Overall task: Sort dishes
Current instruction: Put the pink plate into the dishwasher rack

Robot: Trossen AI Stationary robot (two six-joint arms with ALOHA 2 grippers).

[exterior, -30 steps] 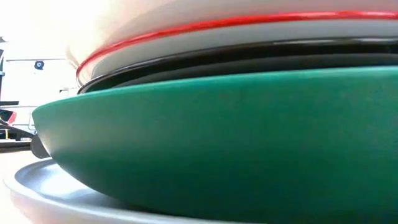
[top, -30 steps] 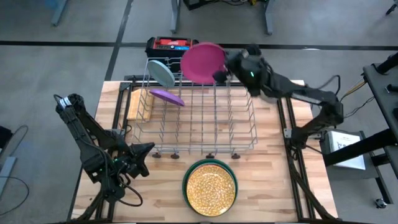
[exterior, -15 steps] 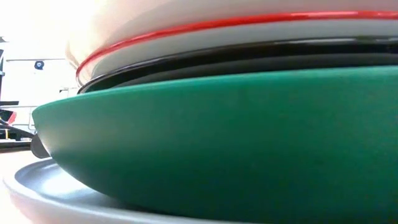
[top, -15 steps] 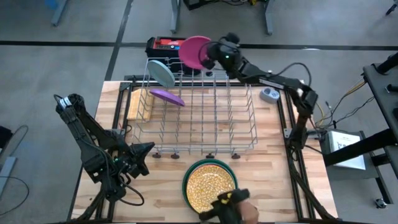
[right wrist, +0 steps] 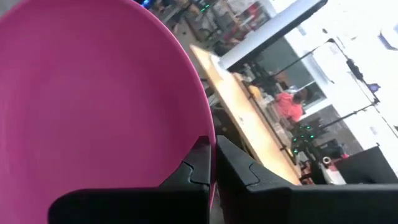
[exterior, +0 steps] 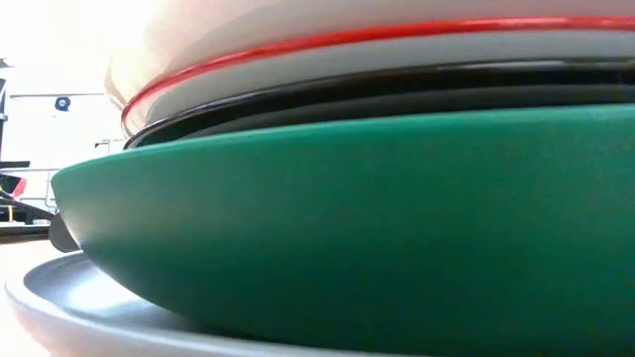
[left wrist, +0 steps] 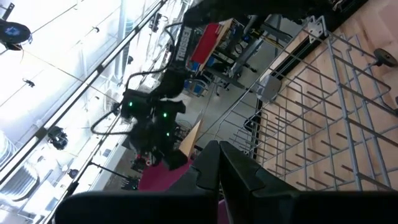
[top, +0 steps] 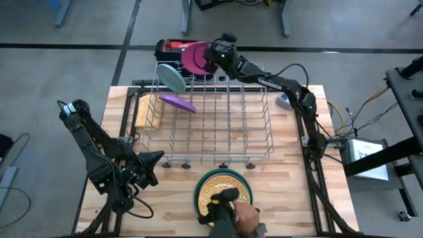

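The left gripper [top: 153, 160] is parked at the table's front left; whether its fingers are open cannot be told. A pale blue round plate [top: 172, 78] and a purple round plate [top: 177, 102] stand in the silver wire dish rack [top: 218, 125]. A pink round plate [top: 195, 57] is clamped by the right gripper [top: 213, 58] above the rack's rear edge. A patterned yellow plate [top: 221, 186] tops the front stack, under a black tool held in a person's hand [top: 231, 211].

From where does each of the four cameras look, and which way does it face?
High: overhead, straight down; both arms, a person's hand.
Low: table height, blocked by the green plate.
Left wrist: past the left gripper toward the dish rack.
Right wrist: onto the pink plate in the right gripper.
High and right wrist share the pink plate.
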